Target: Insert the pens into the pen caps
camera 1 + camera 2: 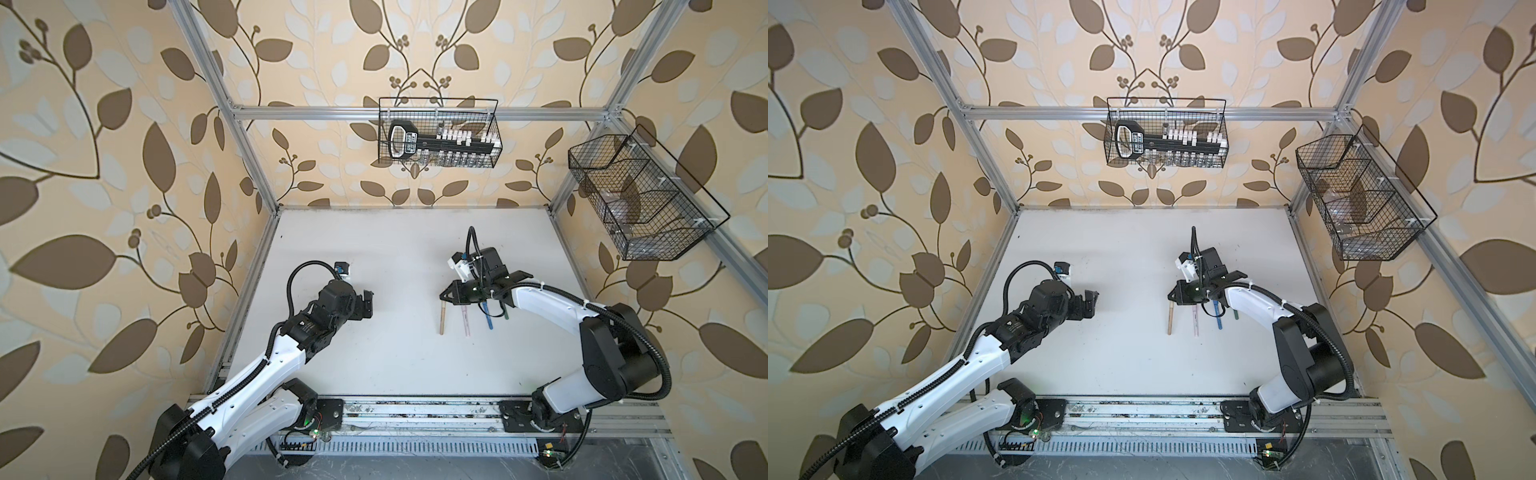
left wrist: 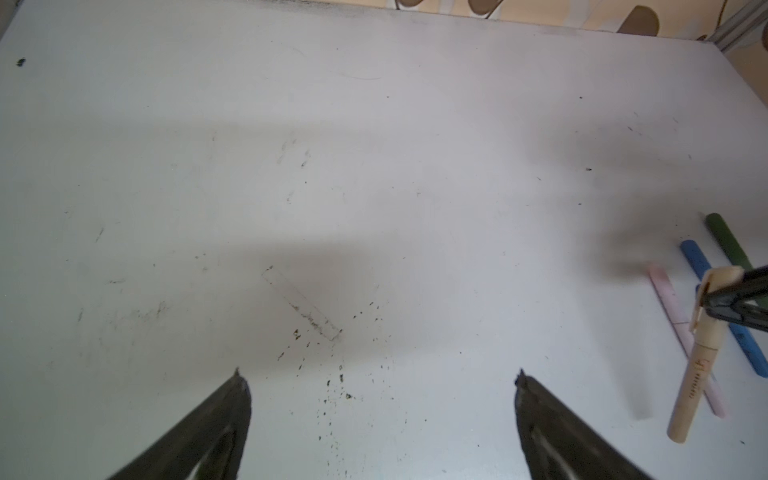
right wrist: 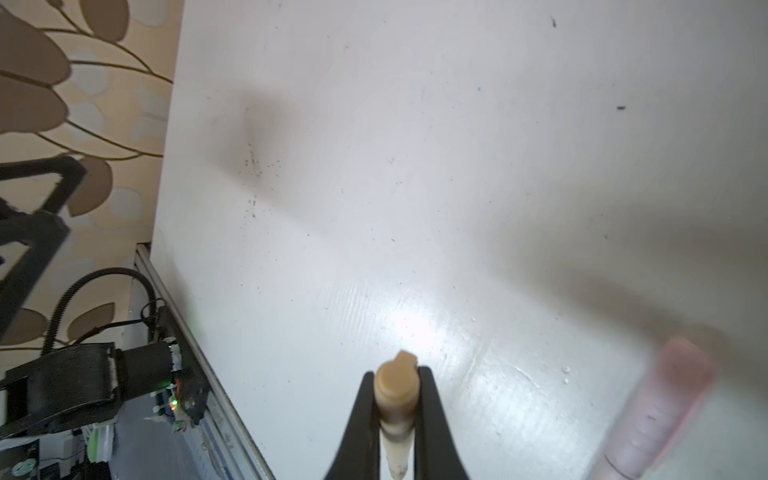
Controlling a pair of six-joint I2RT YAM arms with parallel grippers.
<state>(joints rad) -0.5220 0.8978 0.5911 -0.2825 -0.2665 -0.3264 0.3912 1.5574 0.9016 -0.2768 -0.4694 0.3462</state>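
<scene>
In both top views, the left gripper [image 1: 369,304] is hanging wide open and empty over the left half of the white surface [image 1: 374,249], well apart from the pens, probably to leave the other arm room. The right gripper [image 1: 443,296] is pinching the top of the tan pen [image 1: 442,320] right of the surface's middle. The pink pen [image 1: 464,326], blue pen [image 1: 488,320] and dark green pen [image 1: 505,314] are lying in a row beside it, toward the right edge. In the left wrist view, the tan pen is dangling by its tan cap [image 2: 724,275], apparently already capped. I cannot tell whether its lower end is touching the surface. In the right wrist view, the black fingers [image 3: 365,415] are squeezing that cap from both sides.
</scene>
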